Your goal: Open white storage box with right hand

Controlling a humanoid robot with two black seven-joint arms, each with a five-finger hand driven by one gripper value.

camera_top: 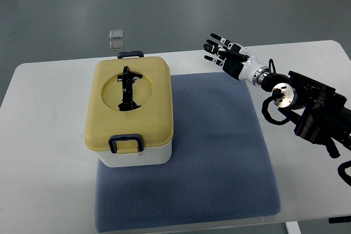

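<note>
The light is bright and even, coming from above. The white table looks very pale, almost washed out. The box drops only a thin soft shadow on the blue mat at its lower edge. There is no strong glare. Everything is sharp from edge to edge, with no blur. Straight lines stay straight.

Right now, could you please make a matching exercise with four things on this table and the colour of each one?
Things:
1. lid
2. box
3. mat
4. handle

Colours:
A. black
B. white
C. yellow
D. grey-blue

Pairs: 1-C, 2-B, 3-D, 4-A. The right hand hovers open, apart from the box.
</note>
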